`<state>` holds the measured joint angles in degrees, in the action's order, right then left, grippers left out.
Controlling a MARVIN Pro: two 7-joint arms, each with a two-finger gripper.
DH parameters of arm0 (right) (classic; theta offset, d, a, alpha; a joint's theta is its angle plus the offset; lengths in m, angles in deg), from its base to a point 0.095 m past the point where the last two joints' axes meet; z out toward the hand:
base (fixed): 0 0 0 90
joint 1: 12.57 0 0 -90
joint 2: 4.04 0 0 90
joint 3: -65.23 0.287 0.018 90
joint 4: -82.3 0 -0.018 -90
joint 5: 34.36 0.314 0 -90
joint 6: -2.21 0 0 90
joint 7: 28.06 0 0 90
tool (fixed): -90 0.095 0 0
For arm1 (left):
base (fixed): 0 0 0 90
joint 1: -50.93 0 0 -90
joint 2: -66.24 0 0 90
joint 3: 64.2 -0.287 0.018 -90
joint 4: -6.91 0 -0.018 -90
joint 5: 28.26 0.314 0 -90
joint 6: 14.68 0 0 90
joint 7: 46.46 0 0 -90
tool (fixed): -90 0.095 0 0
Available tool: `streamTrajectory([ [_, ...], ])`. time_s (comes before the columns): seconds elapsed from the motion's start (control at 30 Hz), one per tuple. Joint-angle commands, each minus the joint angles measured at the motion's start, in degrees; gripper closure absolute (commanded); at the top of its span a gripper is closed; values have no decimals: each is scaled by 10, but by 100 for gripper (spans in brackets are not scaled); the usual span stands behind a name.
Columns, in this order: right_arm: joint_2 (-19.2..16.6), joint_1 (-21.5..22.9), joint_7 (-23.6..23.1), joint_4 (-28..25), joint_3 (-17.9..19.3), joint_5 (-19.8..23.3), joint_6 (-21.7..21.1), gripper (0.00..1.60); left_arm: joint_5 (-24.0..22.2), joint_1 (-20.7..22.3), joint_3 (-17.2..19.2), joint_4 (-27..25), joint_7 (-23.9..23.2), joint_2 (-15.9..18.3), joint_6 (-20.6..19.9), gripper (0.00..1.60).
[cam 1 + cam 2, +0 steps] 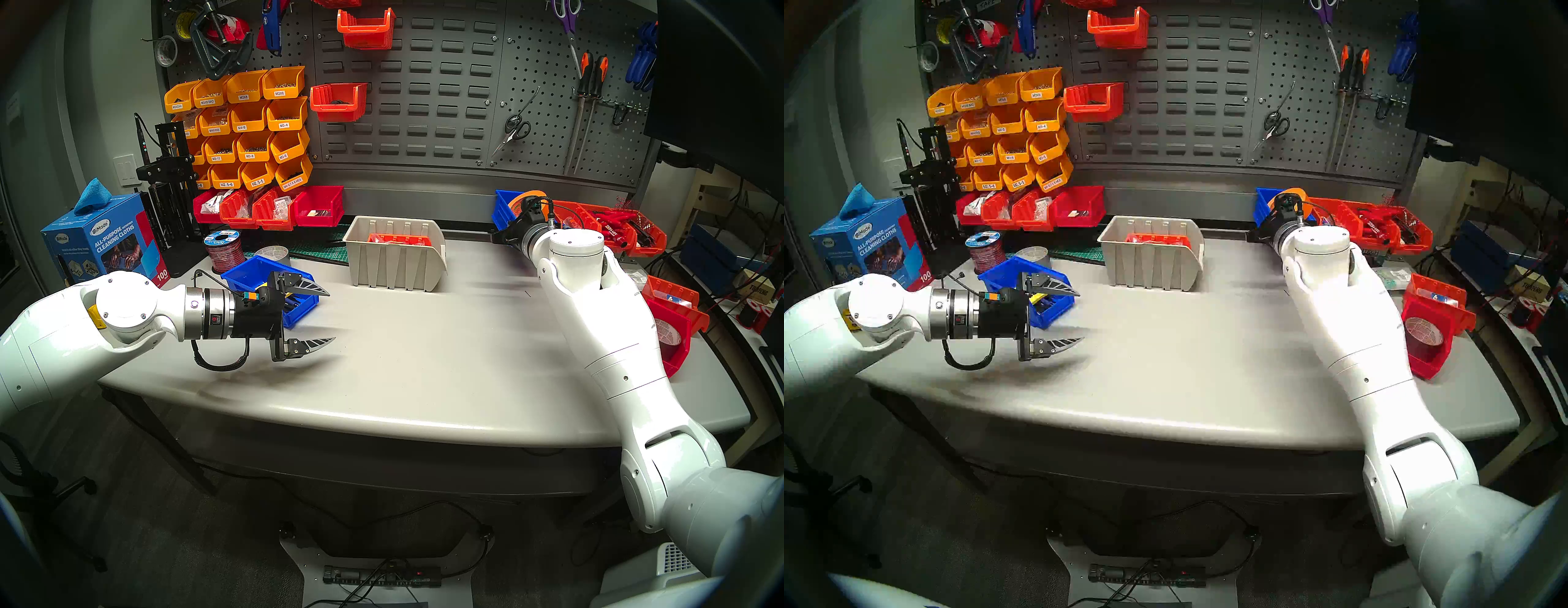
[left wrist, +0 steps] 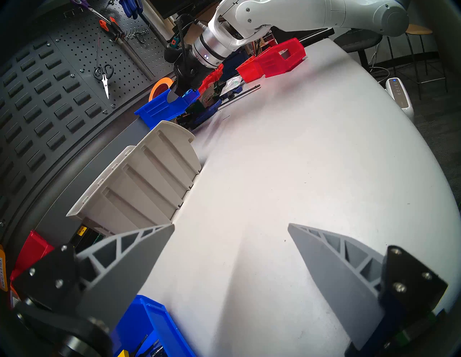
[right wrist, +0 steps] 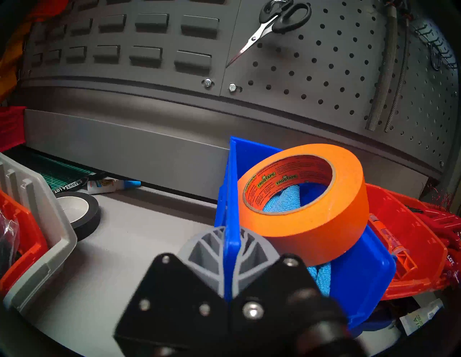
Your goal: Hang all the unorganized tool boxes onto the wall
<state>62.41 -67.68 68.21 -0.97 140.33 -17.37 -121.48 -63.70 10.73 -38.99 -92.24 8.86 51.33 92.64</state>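
By the wall (image 3: 149, 57): right gripper (image 3: 232, 249) pinches the far blue bin's (image 3: 349, 281) side wall; bin seemingly lifted.
Left gripper (image 1: 329, 316): spread wide, empty.

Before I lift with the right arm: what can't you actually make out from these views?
- Right gripper tips: head views, hidden behind its own wrist.
- Bottom of the blue bin with tape: right wrist view, covered by the orange tape roll and a blue cloth.
- Blue bin by the left gripper: left wrist view, cut off at the bottom edge.
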Motion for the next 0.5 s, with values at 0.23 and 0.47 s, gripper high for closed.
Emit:
streamTrajectory([
  [0.23, -3, 40, -2, 13, -3, -11, 23, 160, -1, 6, 5, -1, 0, 1, 0, 0],
  [0.47, -6, 51, -8, 22, -9, -16, 26, 160, -1, 6, 5, -1, 0, 1, 0, 0],
])
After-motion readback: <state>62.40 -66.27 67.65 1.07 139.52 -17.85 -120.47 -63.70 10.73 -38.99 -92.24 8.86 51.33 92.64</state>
